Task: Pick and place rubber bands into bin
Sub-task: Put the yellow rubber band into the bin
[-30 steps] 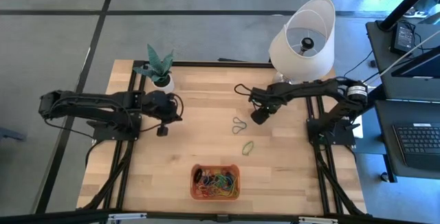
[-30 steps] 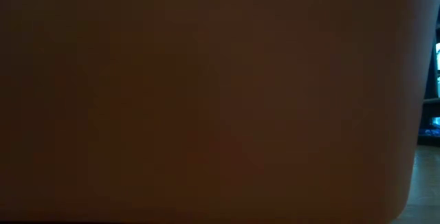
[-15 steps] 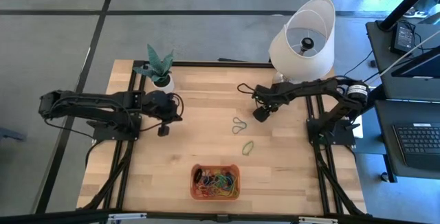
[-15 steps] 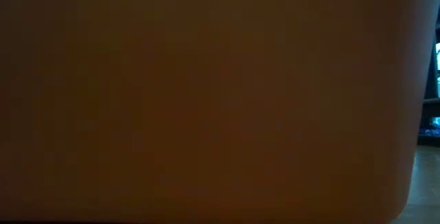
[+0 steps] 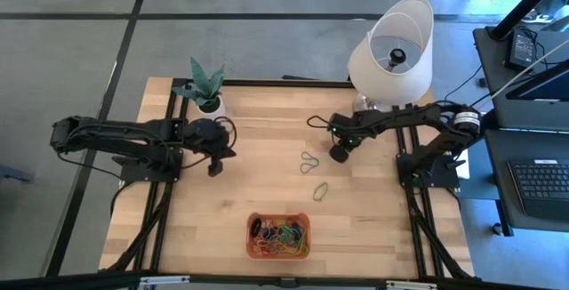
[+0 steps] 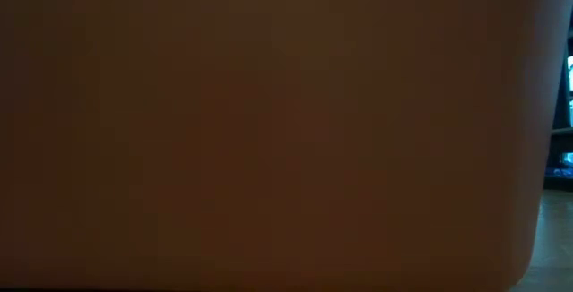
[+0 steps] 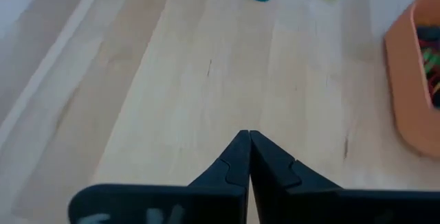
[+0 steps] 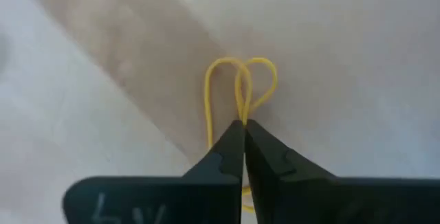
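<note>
A: Toward the lamp side of the table [image 5: 178, 237], the right gripper [image 5: 339, 154] is sitting low over the wood, just beside the lamp base. Its wrist view is showing the two fingers [image 8: 227, 159] pressed together with a yellow rubber band [image 8: 237, 90] pinched at the tips, the band folding into two loops beyond them.

B: Is that band showing from overhead?

A: Not that I can make out; too thin against the wood there. Two other loose rubber bands are showing: a teal figure-eight [image 5: 308, 159] near mid-table, just beside the right gripper, and a green loop [image 5: 320, 189] a little nearer the front edge.

B: Where is the bin lying?

A: The orange bin [image 5: 254, 247] is sitting at the front-centre edge, well apart from both grippers, with a tangle of coloured bands [image 5: 283, 233] lying inside it.

B: Left arm?

A: The left gripper [image 5: 213, 168] is hanging over bare wood on the left half, near the potted plant [image 5: 206, 90]. Its fingers [image 7: 234, 162] are closed tip to tip on nothing; its camera is catching the teal and green bands and one corner of the bin farther off.

B: Low camera?

A: Showing only a dark brownish surface filling nearly the whole frame. Cannot tell what it is.
</note>
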